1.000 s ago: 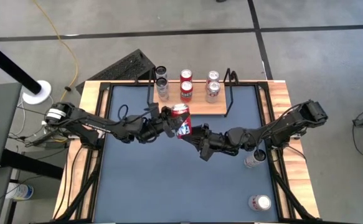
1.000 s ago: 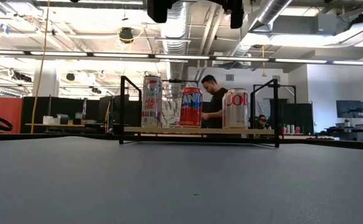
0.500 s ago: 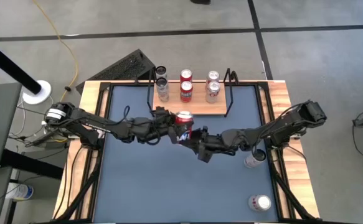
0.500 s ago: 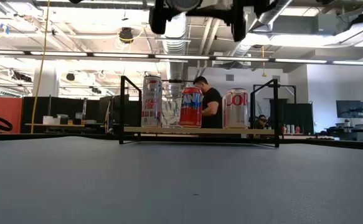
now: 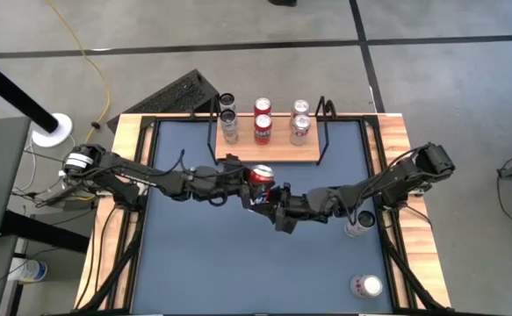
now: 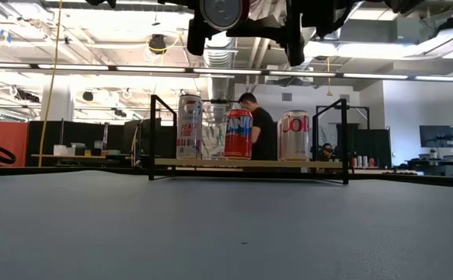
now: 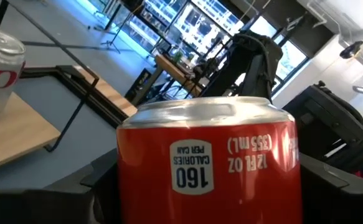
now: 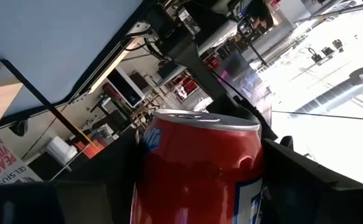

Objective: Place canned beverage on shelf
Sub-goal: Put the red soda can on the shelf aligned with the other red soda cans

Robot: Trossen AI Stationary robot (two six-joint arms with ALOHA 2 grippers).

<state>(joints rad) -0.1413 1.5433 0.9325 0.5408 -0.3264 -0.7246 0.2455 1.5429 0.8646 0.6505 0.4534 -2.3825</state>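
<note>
Two grippers meet mid-desk on one red can [image 5: 259, 175], held in the air at six o'clock from the shelf [image 5: 269, 151]. Left gripper [image 5: 241, 172] and right gripper [image 5: 275, 193] fingers each clamp the can's sides. Shelf carries six cans.

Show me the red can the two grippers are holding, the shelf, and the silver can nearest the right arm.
red can [image 5: 260, 175], high view, its top.
shelf [image 5: 277, 153], high view, bare front board.
silver can [image 5: 356, 227], high view, its lid.
</note>
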